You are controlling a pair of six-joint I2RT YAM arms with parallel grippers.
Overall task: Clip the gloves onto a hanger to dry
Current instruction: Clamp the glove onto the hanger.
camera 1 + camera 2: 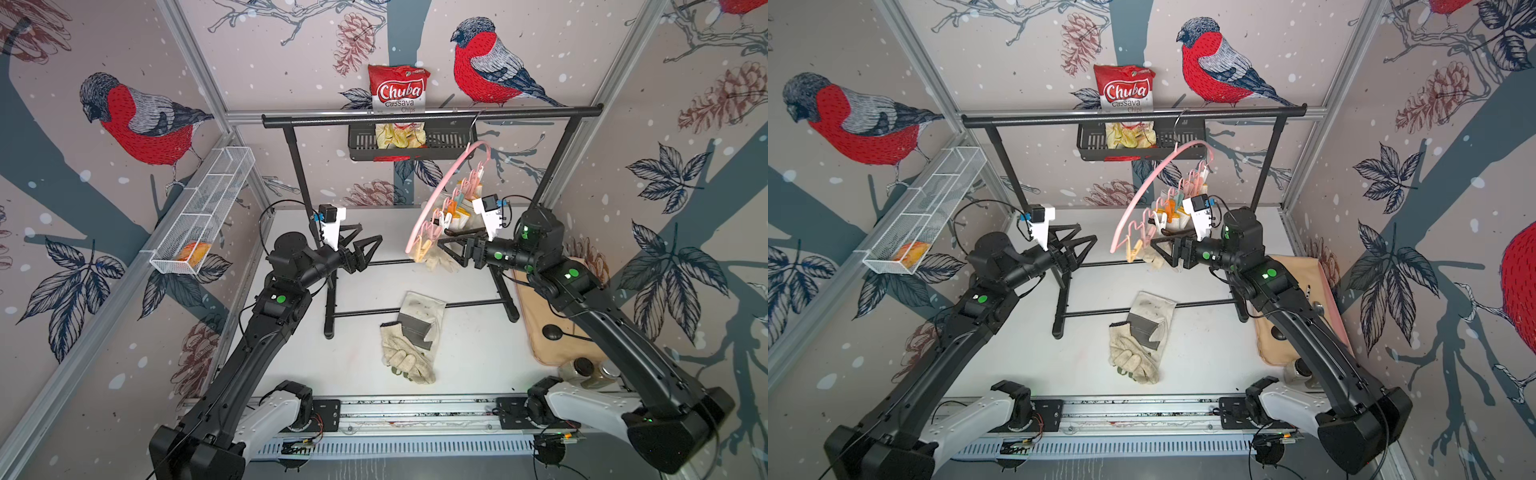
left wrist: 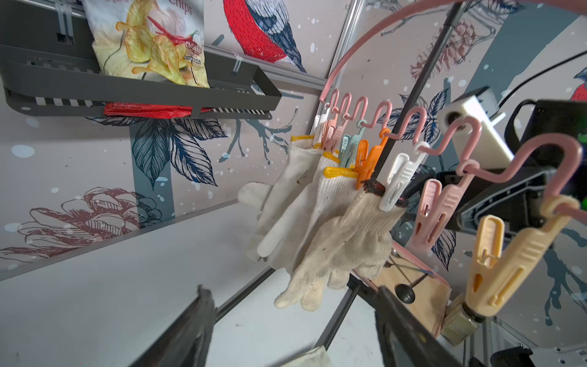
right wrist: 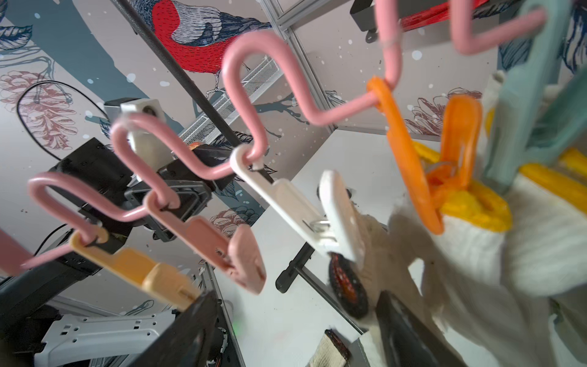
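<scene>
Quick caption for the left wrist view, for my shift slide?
Knit gloves hang clipped to the pink hanger; the pink clothespin and yellow clothespin at its near end are empty.

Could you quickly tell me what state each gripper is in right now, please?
Left gripper: open, holding nothing.
Right gripper: open, holding nothing.

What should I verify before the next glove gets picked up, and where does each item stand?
1. Left gripper jaws open, empty: ok.
2. Right gripper jaws open: ok; clear of the hung gloves: cannot tell.
3. Hanger hooked over rack bar: ok.
4. White clip shut on dark-cuffed glove: ok.
5. Pink clip and yellow clip free: ok.
6. Canvas gloves off the table: not ok.
</scene>
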